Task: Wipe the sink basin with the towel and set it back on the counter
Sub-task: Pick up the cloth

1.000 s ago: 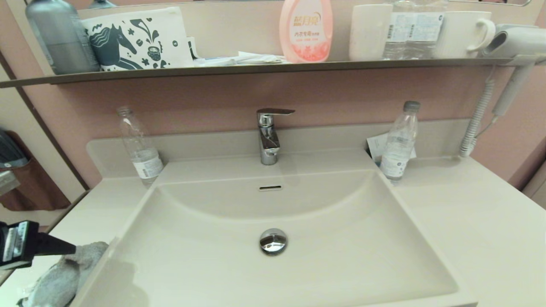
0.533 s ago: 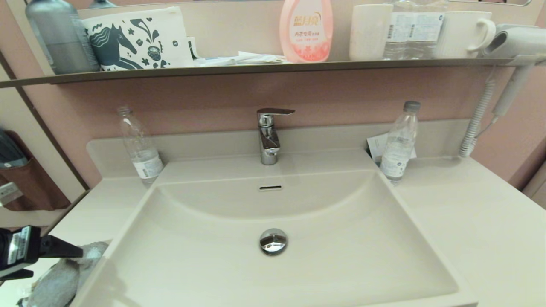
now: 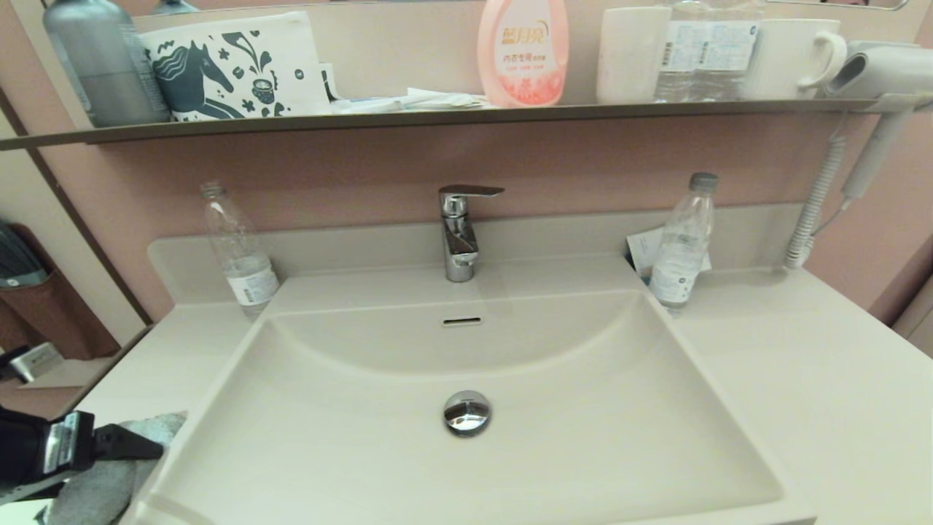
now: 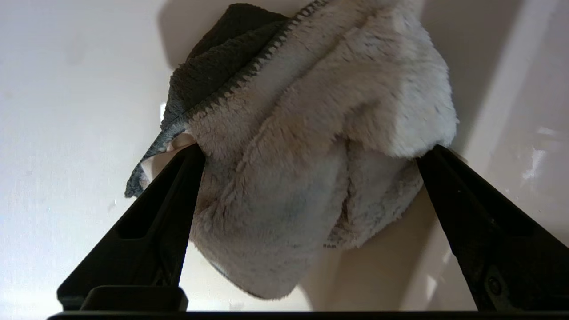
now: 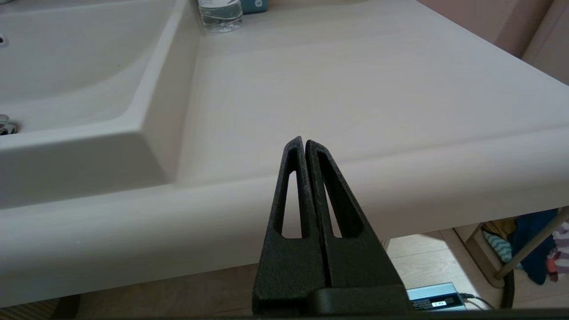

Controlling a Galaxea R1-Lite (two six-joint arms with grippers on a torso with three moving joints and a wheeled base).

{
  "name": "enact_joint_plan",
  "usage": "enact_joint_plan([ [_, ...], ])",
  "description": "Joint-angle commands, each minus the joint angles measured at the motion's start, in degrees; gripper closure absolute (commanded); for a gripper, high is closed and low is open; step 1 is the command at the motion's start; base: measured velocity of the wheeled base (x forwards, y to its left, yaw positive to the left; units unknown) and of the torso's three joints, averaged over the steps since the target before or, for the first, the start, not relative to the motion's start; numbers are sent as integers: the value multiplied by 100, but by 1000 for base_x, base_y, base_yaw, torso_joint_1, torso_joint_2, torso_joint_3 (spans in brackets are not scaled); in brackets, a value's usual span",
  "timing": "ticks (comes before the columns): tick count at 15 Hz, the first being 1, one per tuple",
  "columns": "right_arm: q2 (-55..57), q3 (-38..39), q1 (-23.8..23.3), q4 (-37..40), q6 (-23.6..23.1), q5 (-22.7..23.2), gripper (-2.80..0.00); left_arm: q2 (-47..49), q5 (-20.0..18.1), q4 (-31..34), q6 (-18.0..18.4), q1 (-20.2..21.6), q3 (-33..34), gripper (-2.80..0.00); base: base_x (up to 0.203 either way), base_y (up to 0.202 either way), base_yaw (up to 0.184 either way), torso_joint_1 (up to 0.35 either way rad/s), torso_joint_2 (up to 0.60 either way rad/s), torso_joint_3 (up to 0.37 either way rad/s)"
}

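Observation:
The pale fluffy towel (image 3: 102, 485) with its darker stitched edge lies bunched on the counter (image 3: 164, 364) at the front left corner, beside the sink basin (image 3: 350, 452). My left gripper (image 3: 146, 456) hangs low over it. In the left wrist view the left gripper (image 4: 311, 151) is open, its black fingers (image 4: 178, 186) wide apart on either side of the towel (image 4: 311, 178). The basin holds a chrome drain plug (image 3: 466, 413) under the faucet (image 3: 459, 233). My right gripper (image 5: 304, 143) is shut and parked in front of the counter's front edge (image 5: 400, 178).
Clear water bottles stand at the basin's back corners, left (image 3: 239, 248) and right (image 3: 681, 244). The dark shelf (image 3: 437, 117) above carries a horse-print pouch (image 3: 233, 65), a pink bottle (image 3: 522, 51) and mugs. A hair dryer (image 3: 875, 73) with a coiled cord hangs far right.
My left gripper has come down and slightly rightward onto the towel at the front left corner. The towel and the right arm have stayed put.

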Motion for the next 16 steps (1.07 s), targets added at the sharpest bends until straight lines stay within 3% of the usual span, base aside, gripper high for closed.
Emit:
enact_joint_plan([
  [1, 6, 0, 1, -2, 1, -1, 0, 276, -18, -328, -11, 23, 214, -280, 0, 0, 0, 0, 0, 0],
  [5, 6, 0, 1, -2, 1, -1, 0, 274, -19, -377, 14, 25, 319, -280, 0, 0, 0, 0, 0, 0],
  [6, 6, 0, 1, -2, 1, -1, 0, 283, -27, -377, -3, 25, 319, 0, 0, 0, 0, 0, 0, 0],
  [12, 6, 0, 1, -2, 1, -1, 0, 221, -25, -369, -27, 32, 207, 0, 0, 0, 0, 0, 0, 0],
  [16, 6, 0, 1, -2, 1, -1, 0, 51, -30, -69, -146, 182, -341, 0, 0, 0, 0, 0, 0, 0],
])
